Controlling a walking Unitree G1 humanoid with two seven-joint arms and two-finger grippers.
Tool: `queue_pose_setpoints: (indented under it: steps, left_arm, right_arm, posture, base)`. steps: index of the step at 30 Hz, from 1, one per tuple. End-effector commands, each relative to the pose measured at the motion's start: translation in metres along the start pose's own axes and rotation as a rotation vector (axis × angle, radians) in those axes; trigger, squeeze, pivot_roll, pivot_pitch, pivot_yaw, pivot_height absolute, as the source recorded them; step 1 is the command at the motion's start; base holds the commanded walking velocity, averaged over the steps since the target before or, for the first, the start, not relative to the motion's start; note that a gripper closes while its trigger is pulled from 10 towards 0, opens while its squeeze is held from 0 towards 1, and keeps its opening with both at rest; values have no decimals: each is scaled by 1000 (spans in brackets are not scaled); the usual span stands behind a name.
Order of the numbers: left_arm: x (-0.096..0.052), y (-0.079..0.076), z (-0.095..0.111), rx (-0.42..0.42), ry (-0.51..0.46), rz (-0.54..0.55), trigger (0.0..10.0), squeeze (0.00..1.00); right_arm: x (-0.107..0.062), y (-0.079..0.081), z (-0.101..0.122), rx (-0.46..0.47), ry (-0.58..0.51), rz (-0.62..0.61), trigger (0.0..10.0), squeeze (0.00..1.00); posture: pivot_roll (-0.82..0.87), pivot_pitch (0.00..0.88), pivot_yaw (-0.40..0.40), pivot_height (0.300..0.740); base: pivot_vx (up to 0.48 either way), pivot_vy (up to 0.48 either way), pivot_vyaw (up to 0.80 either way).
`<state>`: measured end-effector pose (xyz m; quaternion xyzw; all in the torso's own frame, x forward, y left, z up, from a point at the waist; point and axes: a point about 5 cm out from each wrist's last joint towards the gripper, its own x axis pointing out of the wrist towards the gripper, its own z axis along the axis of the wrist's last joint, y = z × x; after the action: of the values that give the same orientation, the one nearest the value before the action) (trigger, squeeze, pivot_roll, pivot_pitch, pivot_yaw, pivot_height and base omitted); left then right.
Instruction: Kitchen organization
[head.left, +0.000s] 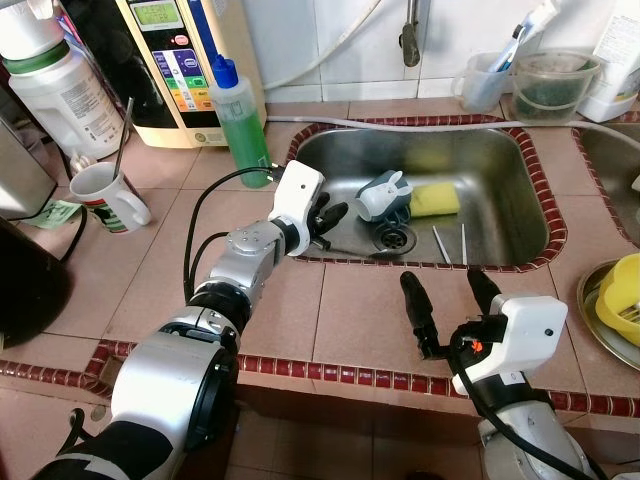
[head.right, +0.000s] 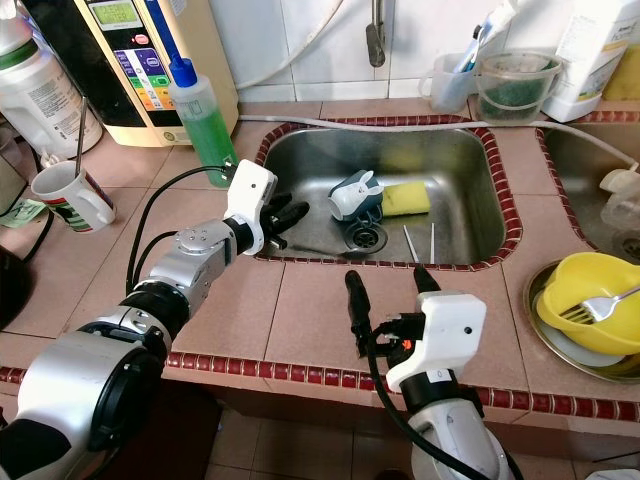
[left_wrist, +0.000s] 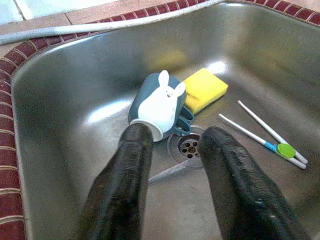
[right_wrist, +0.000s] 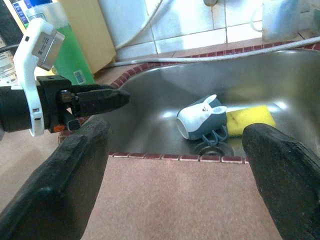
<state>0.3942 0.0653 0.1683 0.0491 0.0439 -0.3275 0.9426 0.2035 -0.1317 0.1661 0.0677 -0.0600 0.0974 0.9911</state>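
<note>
Left gripper (head.left: 333, 215) hung over the near-left rim of the sink (head.left: 330, 140), its two black fingers (left_wrist: 122, 190) spread apart with nothing between them and aimed down into the basin. Just ahead of those fingers, near but not touching, a blue cup (left_wrist: 157, 105) with a white rabbit on it lay on its side by the drain (left_wrist: 190, 146), its handle toward the drain. A yellow sponge (left_wrist: 205, 89) lay just to the right of the cup, seemingly touching it, and two white chopsticks (left_wrist: 265, 137) lay on the sink floor to the right of the drain, well clear of the cup. On the tiled counter (head.left: 350, 310) in front of the sink, the right gripper (head.left: 450, 305) was held with its fingers wide apart and empty, pointed toward the basin. A green soap bottle (head.left: 240, 120) stood at the sink's far-left corner, with a mug (head.left: 105, 195) further left. By my reading, the step in hand was the reach for the cup, not yet a grasp. The next move would call for moving the right gripper into the sink so the fingers straddle the cup's rim or body, taking care not to nudge the round cup into a roll.
</note>
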Motion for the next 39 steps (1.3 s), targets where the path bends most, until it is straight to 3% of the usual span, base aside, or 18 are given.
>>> queue_pose_setpoints:
  steps: [1, 4, 5, 6, 7, 11, 24, 31, 39]
  left_arm:
    - [-1, 6, 7, 9, -12, 15, 10000, 1000]
    - [-3, 11, 10, 2, -37, 38, 10000, 1000]
    - [-5, 14, 10, -12, -56, 56, 10000, 322]
    - [-5, 15, 10, -18, -63, 61, 10000, 322]
    - [-7, 18, 10, -25, -77, 80, 10000, 0]
    - [-15, 28, 10, -67, -140, 143, 10000, 0]
    - [-37, 41, -3, -76, -260, 347, 10000, 0]
    - [-53, 33, -16, -59, -310, 380, 10000, 0]
    - [-68, 29, -16, -50, -360, 392, 10000, 0]
  right_arm:
    - [3, 2, -2, 20, 1, 21, 10000, 0]
    - [9, 2, -2, 16, -5, 37, 10000, 0]
    - [14, 1, -3, 5, -9, 43, 10000, 0]
    - [16, 0, -3, 0, -10, 43, 10000, 0]
    - [21, -3, -3, -9, -17, 40, 10000, 0]
    - [34, -4, -1, -28, -44, 52, 10000, 0]
    - [62, -5, -3, -122, -75, 69, 10000, 0]
    - [74, -15, -9, -185, -58, -24, 10000, 0]
    - [80, -23, -7, -247, -93, -88, 10000, 0]
  posture:
    - [-212, 119, 145, 740]
    - [-193, 103, 132, 740]
    - [-179, 92, 124, 740]
    - [-175, 87, 121, 740]
    - [-158, 72, 110, 740]
    - [-137, 39, 91, 740]
    - [-60, 0, 38, 740]
    - [-38, 0, 24, 740]
    - [-26, 0, 17, 740]
  base:
    - [0, 0, 0]
    - [0, 0, 0]
    - [0, 0, 0]
    - [0, 0, 0]
    - [0, 0, 0]
    - [0, 0, 0]
    - [0, 0, 0]
    - [0, 0, 0]
    - [0, 0, 0]
